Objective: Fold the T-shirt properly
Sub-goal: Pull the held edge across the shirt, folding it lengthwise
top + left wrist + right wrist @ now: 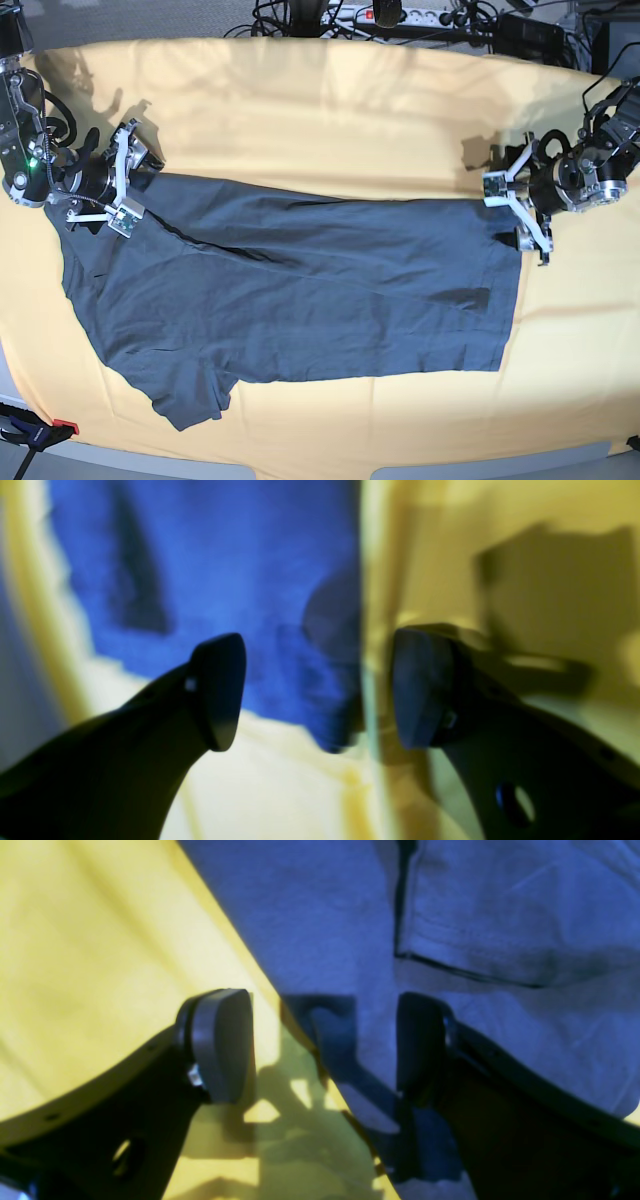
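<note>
The dark slate-grey cotton T-shirt (300,290) lay spread across the middle of the yellow-orange cloth-covered surface (330,110). The left gripper (522,212) and right gripper (122,177) hung at opposite ends of its far edge, jaws wide and holding nothing. To fold well, each should probably pinch only that edge, both lifting together. The right wrist view showed a hemmed sleeve and seam; the base view alone showed the whole garment.
</note>
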`<move>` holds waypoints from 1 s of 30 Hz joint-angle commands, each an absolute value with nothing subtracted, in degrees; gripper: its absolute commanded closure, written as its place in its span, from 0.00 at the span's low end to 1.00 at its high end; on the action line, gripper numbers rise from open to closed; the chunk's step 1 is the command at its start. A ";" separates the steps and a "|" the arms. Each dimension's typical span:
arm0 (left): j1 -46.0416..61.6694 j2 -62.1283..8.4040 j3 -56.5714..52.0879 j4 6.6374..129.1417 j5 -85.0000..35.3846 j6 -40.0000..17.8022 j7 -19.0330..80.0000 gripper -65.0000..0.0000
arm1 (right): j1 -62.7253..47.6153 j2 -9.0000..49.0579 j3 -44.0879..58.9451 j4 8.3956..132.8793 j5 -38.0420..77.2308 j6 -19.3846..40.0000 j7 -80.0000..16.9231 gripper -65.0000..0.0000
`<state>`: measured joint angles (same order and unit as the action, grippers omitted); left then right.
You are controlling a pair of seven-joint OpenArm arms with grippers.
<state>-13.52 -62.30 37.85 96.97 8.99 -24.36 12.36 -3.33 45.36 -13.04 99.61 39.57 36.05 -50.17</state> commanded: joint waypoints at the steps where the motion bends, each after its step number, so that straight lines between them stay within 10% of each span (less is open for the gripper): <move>1: -14.00 -63.13 37.39 95.88 10.76 -24.18 14.74 0.30 | -2.52 46.52 -12.32 100.40 39.99 35.83 -49.39 0.28; 9: -14.00 -62.22 37.39 92.12 16.03 -21.76 13.02 0.34 | -2.52 46.54 -12.34 100.40 33.04 34.06 -49.39 0.28; 15: -14.02 -62.22 37.39 93.10 16.05 -21.80 12.88 1.00 | -2.55 46.57 -12.32 100.40 23.59 34.22 -53.91 0.28; 30: -18.31 -62.39 37.39 96.38 15.20 -20.53 13.54 1.00 | -8.08 55.42 -12.34 100.09 21.78 34.87 -50.87 0.28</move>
<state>-17.21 -61.01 37.98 95.85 15.31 -21.41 13.47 -8.71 53.87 -12.93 99.94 23.24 35.24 -50.04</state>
